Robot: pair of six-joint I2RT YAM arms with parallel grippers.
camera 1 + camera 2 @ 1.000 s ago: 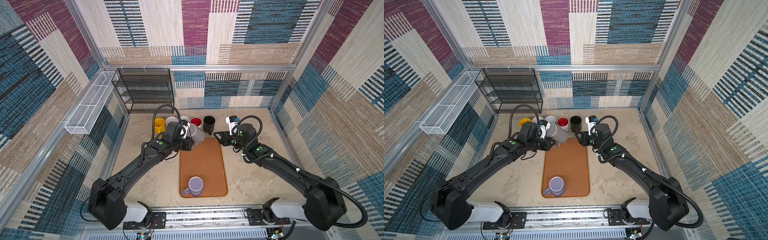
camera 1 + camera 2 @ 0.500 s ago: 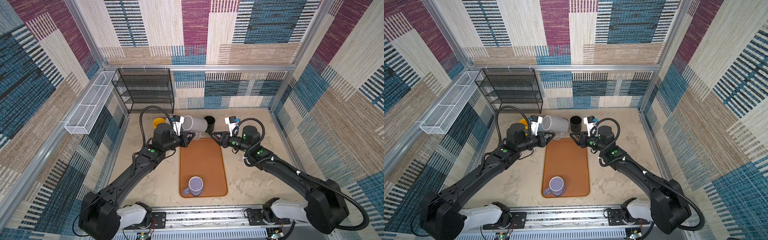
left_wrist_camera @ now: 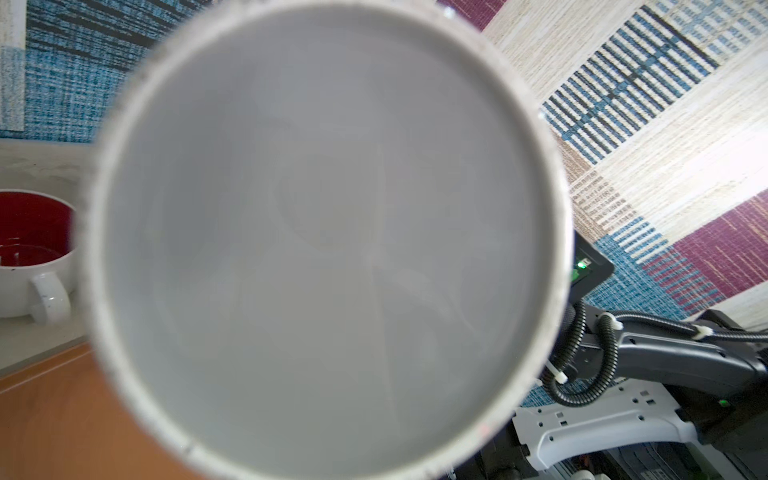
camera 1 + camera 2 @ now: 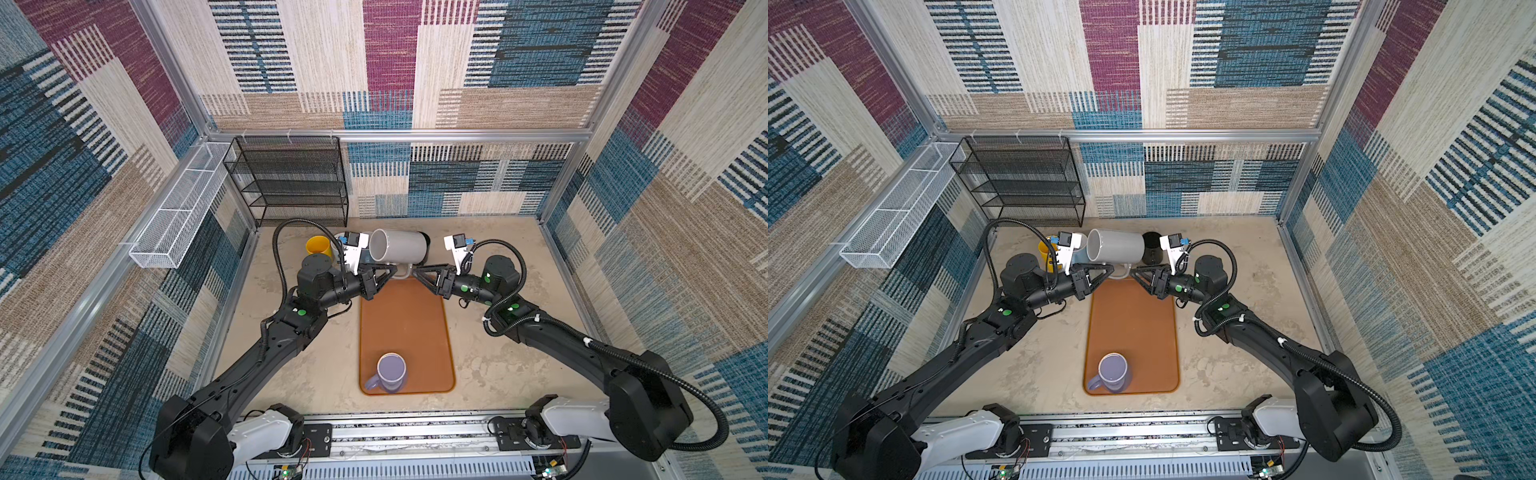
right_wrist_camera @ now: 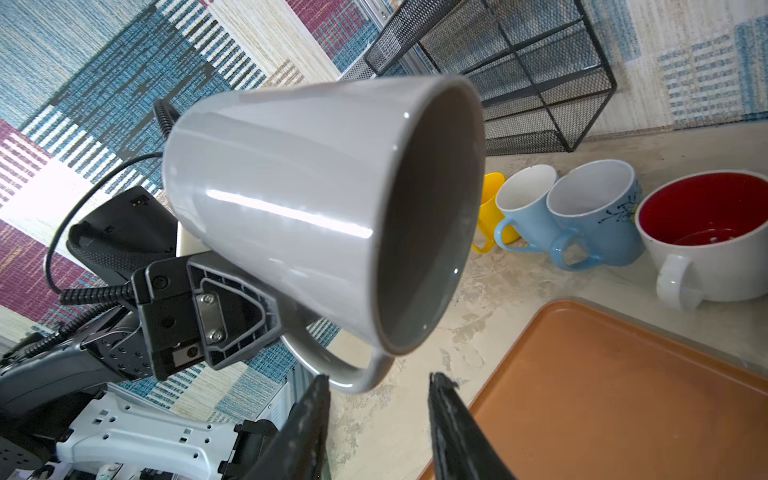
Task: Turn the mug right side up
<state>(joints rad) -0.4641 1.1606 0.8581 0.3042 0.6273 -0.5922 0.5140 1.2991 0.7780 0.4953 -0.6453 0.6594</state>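
The grey mug hangs on its side in the air near the orange tray's far end, left jaws clamped on its handle, right jaws apart just short of it; likely risk: a handle-only hold lets the body swing or slip onto the row of mugs nearby.

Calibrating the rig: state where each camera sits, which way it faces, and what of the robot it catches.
Top views: overhead pair above the front rail, looking down; both arms, left pincer holding the grey mug sideways, right pincer open near its handle.
Left wrist: on the left arm, staring into the grey mug's mouth; only the right arm shows.
Right wrist: on the right arm, facing the grey mug's side; own open fingers, left pincer on the handle.
Shared: every view shows the grey mug.
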